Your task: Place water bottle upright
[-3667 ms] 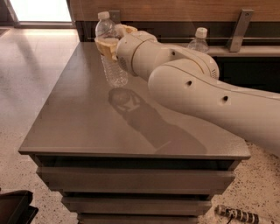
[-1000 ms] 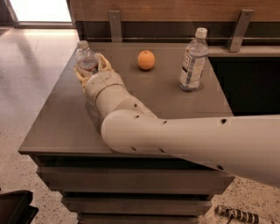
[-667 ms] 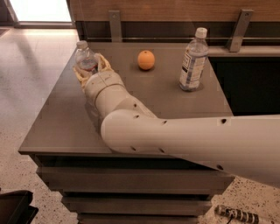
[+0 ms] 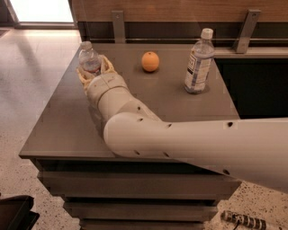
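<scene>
The cream-coloured two-finger end effector (image 4: 93,68) is seen at the far left corner of the surface, open loosely around the lower body of the small clear ribbed plastic water bottle (image 4: 89,56). One tan finger (image 4: 107,66) is on each side of the bottle. The water bottle is upright, with its white cap (image 4: 85,45) on top. Whether its base touches the surface cannot be told, since that part is hidden behind the wrist.

The end effector is carried by a thick, rounded, off-white arm (image 4: 189,143), which reaches in from the lower right and bends over the front half of the surface.

Everything is borne by a flat grey-brown surface (image 4: 58,126), the top of a stepped cabinet. A round orange fruit (image 4: 150,61) rests near the back edge, to the right of the small bottle and well apart from it. Further right, near the far right corner, a taller clear bottle with a large white label (image 4: 198,63) stands upright, apart from the fruit.

Behind the surface a wooden panel (image 4: 180,10) is fixed, with two grey metal brackets (image 4: 118,26) mounted on it. A pale speckled floor (image 4: 31,72) is visible to the left.
</scene>
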`<state>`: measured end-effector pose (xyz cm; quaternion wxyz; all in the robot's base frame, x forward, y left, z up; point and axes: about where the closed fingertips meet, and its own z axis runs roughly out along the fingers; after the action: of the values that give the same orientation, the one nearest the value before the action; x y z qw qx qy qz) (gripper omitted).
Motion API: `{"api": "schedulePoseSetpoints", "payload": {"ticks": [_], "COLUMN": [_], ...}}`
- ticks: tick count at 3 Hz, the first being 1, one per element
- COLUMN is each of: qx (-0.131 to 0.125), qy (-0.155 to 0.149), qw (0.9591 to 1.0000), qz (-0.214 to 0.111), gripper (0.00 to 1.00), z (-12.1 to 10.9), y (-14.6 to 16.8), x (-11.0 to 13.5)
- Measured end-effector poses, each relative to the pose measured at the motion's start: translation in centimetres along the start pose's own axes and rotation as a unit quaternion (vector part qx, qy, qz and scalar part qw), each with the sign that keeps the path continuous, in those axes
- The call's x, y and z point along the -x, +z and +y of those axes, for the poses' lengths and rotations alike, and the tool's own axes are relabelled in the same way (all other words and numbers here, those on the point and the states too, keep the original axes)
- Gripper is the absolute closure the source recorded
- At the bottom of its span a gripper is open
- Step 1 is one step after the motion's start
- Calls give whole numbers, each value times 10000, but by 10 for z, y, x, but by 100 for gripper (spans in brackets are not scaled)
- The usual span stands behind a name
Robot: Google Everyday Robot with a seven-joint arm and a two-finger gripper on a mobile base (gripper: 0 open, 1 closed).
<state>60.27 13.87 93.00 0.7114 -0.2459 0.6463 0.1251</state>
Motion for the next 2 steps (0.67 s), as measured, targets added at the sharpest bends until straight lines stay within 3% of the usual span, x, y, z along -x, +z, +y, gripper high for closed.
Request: {"api": "schedulePoseSetpoints", "payload": {"ticks": [2], "qx": [-6], "qy": [-19], "qw": [10000], "qz": [-50], "gripper": [35], "z": [0], "y": [-1], "x": [7]}}
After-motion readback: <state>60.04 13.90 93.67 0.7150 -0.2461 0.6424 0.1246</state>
